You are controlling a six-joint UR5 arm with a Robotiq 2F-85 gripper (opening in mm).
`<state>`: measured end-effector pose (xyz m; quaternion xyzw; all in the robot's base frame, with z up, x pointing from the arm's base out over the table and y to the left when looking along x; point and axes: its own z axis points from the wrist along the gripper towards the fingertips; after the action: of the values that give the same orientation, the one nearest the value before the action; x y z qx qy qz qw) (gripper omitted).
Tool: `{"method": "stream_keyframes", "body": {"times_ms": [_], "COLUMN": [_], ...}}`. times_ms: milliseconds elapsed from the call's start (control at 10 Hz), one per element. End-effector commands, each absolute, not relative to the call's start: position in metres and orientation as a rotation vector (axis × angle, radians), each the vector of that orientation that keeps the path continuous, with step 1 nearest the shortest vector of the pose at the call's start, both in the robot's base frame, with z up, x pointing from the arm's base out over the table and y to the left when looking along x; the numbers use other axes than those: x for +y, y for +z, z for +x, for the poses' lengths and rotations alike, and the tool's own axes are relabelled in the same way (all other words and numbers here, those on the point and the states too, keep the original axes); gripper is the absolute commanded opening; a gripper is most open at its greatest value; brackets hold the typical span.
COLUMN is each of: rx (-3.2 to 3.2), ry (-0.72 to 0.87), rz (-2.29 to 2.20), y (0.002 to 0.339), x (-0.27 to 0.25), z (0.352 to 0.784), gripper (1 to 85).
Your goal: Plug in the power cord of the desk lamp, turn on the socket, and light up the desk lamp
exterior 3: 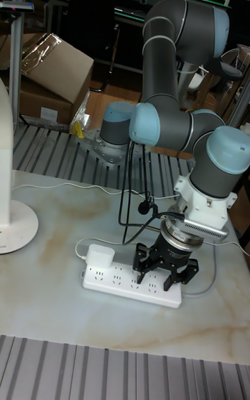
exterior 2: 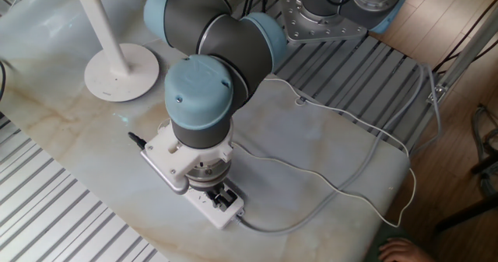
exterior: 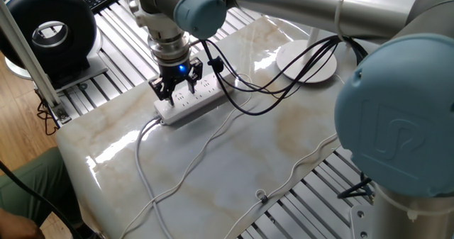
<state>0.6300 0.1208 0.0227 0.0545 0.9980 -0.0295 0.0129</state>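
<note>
The socket [exterior: 206, 96] lies on the marble table, a long white strip. My gripper [exterior: 172, 91] stands upright over the end where the thick cable leaves it, fingers well apart and down at the strip's top [exterior 3: 114, 278]. In the other fixed view my gripper [exterior 2: 222, 198] covers that end [exterior 2: 226, 214], so the round button is hidden. The power cord [exterior: 205, 147] trails across the table, and its boxy white plug [exterior 3: 101, 257] sits in the strip's far end. The desk lamp [exterior: 306, 62] stands beyond, its disc base [exterior 2: 120, 74] on the table. The lamp's head is out of view.
A black round fan [exterior: 50, 30] sits off the table's corner on the metal frame. Black robot cables [exterior: 248, 90] hang from the wrist over the strip. A person's hand [exterior 2: 401, 250] shows at the table's edge. Cardboard boxes [exterior 3: 52, 73] stand behind.
</note>
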Motion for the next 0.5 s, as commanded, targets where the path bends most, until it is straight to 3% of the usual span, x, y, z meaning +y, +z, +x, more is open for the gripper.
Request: {"method": "stream_keyframes", "body": {"times_ms": [0,400], "rx": [3.107,3.106], "ry": [-0.082,-0.082], "rz": [0.186,0.179], "y": [0.0188,0.0176], "x": [0.1232,0.1245], "z": [0.6315,0.6314], "gripper": [60.0,60.0]}}
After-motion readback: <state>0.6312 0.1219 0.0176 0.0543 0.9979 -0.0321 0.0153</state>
